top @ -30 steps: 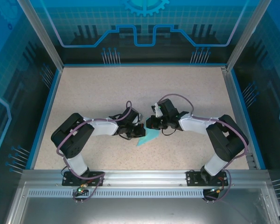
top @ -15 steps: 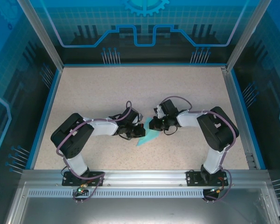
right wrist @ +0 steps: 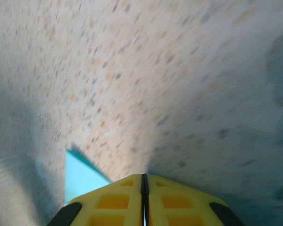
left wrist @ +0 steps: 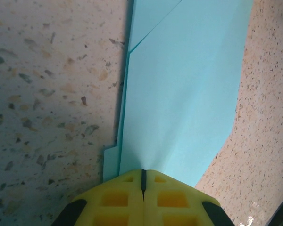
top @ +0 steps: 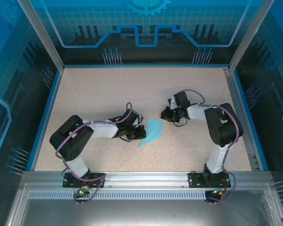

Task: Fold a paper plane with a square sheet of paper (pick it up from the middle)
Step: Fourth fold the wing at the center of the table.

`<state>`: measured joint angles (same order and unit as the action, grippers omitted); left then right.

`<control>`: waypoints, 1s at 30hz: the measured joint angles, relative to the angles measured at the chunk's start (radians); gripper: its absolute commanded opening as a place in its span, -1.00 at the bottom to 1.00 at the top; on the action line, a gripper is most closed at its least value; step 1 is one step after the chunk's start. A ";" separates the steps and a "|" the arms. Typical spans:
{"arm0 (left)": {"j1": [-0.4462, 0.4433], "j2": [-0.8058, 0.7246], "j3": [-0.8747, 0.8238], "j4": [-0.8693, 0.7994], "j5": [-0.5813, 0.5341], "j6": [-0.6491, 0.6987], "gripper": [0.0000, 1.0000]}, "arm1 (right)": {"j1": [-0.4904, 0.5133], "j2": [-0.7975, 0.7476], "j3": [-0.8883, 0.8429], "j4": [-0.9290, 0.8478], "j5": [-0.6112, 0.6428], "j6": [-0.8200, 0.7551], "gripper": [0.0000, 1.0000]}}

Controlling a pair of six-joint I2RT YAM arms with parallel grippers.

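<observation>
Thin, limp and easily creased, the part-folded cyan paper [left wrist: 179, 94] lies flat on the tabletop [top: 108, 89] under the clenched left end effector [left wrist: 142, 175], best pinched mid-crease; the right end effector [right wrist: 143, 178], slightly open and empty, sits apart.

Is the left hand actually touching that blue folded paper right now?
Touching. The left wrist view shows it: the folded paper runs straight into the shut yellow fingertips of the left hand, with no gap between them.

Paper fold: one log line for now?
paper: folded, lying flat | left gripper: shut, tip on paper | right gripper: slightly open, beside paper
</observation>
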<state>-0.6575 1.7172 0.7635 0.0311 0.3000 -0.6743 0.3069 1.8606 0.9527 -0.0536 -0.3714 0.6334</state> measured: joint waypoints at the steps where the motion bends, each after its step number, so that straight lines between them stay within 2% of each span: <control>1: 0.000 -0.002 -0.001 0.000 0.000 0.000 -1.00 | -0.003 -0.004 0.003 -0.005 0.016 -0.008 -0.79; 7: 0.000 -0.002 -0.001 -0.003 0.000 0.000 -1.00 | 0.018 -0.127 -0.031 0.002 0.028 -0.034 -0.76; 12: 0.000 -0.002 -0.001 -0.004 0.000 0.000 -1.00 | 0.132 -0.219 -0.084 0.049 0.019 -0.001 -0.78; 20: 0.000 -0.003 0.000 -0.005 0.000 0.000 -1.00 | 0.269 -0.166 -0.193 0.106 -0.011 0.126 -0.79; 30: 0.000 -0.007 0.001 -0.016 0.000 -0.001 -1.00 | 0.289 -0.097 -0.193 0.160 -0.037 0.188 -0.80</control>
<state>-0.6571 1.7103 0.7643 0.0151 0.3000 -0.6750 0.5957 1.7641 0.7593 0.1062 -0.4084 0.8211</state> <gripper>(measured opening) 0.046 0.103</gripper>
